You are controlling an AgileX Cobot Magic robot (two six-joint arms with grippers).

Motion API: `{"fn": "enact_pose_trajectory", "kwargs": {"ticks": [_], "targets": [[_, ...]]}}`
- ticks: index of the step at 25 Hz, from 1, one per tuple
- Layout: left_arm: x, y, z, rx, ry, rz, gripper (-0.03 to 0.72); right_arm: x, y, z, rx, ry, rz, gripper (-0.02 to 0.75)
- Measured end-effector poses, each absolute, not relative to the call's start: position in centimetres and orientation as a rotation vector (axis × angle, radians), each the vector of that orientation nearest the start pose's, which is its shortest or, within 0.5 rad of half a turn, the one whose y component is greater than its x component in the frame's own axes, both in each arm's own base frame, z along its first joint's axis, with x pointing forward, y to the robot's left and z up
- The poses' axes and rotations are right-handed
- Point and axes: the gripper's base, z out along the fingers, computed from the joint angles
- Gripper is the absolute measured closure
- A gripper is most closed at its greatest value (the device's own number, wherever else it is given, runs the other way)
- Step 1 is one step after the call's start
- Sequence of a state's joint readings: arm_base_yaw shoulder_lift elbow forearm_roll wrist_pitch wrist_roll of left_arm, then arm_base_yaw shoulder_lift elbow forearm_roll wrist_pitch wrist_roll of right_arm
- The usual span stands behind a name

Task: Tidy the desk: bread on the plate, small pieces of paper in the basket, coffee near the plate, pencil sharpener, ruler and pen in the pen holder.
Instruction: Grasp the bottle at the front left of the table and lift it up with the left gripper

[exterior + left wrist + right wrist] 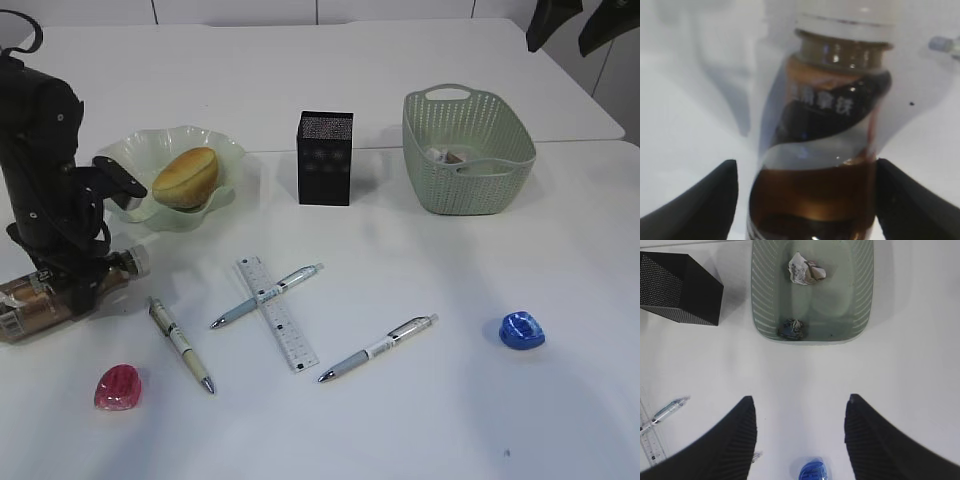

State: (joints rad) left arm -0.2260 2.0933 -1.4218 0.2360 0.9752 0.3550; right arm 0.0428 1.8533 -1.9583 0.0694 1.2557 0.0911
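The bread (pixel 185 177) lay in the plate (pixel 225 152) at far left. The pen holder (pixel 325 158) stood upright at centre, the basket (pixel 468 150) to its right. The left arm's gripper (pixel 70 280) was down at the lying coffee (pixel 40 300). The ruler (pixel 277 312) lay among three pens.

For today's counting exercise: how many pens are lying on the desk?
3. One pen lies left of the ruler, one pen crosses the ruler, one pen lies right of it. None visibly hidden.
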Motion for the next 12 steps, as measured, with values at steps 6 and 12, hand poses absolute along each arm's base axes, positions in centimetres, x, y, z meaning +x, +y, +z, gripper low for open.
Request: {"fn": "enact_pose_trajectory", "kwargs": {"ticks": [6, 12], "targets": [[39.33, -6.63, 13.97, 1.062, 2.938, 0.311, 0.095, 40.12, 2.32, 37.35, 0.07, 2.636, 0.14, 0.29], [39.39, -6.65, 13.97, 1.061, 2.931, 0.31, 0.154, 40.12, 2.3, 37.35, 0.069, 2.636, 0.137, 0.291]]}}
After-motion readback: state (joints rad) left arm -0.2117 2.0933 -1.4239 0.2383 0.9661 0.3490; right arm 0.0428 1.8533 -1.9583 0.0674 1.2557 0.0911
